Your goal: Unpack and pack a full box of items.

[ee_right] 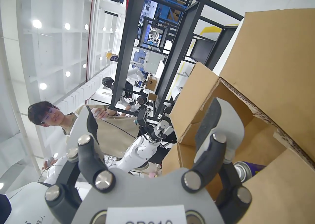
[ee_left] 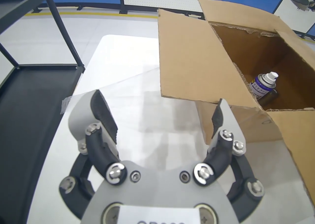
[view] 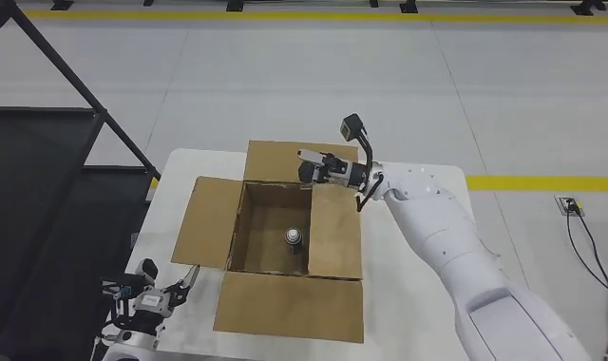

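Note:
An open cardboard box (view: 285,223) stands on the white table (view: 382,287) with all its flaps folded outward. A spray can (view: 294,237) with a white cap stands upright on the box floor, by the right-hand wall. My right gripper (view: 305,167) hangs open above the box's far edge; past its fingers, the right wrist view shows the can's top (ee_right: 243,168) and the box's flaps (ee_right: 270,57). My left gripper (view: 171,280) is open and holds nothing, low over the table's near left corner. In the left wrist view (ee_left: 160,114) it faces the box's left flap (ee_left: 196,62) and the can (ee_left: 264,82).
A black metal rack (view: 47,199) stands close along the table's left side, its low shelf (ee_left: 29,101) right beside my left gripper. The box's left flap reaches out to the left gripper's right fingertip. A person (ee_right: 81,121) stands beyond the rack.

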You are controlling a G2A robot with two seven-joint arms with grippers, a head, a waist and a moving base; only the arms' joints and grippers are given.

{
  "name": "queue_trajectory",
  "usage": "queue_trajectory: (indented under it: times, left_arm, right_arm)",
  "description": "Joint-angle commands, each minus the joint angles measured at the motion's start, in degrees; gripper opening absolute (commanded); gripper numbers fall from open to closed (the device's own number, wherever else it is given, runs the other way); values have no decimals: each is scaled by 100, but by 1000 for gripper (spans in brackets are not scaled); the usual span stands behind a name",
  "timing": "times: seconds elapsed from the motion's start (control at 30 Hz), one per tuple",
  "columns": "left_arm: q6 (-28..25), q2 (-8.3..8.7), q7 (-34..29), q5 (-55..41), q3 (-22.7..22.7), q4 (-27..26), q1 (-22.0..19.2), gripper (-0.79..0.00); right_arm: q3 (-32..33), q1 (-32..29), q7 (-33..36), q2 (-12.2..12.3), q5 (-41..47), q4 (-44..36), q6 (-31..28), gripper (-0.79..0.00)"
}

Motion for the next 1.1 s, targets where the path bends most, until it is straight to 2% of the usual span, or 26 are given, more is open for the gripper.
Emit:
queue_trajectory:
  times: [0.0,0.53,1.07]
  left_arm:
    - [24,-3,-39,-7,-12,18,-34,0]
    - [108,-28,-244,55,11,62,-175,0]
    - [-201,-47,320,25,-253,-792,532,0]
  right_arm:
    - [48,-88,-45,61,-61,-185,79,0]
    - [467,-810,-319,466,-569,-1745,698,0]
    - [697,-1141,-411,627,-734,-2379,1038,0]
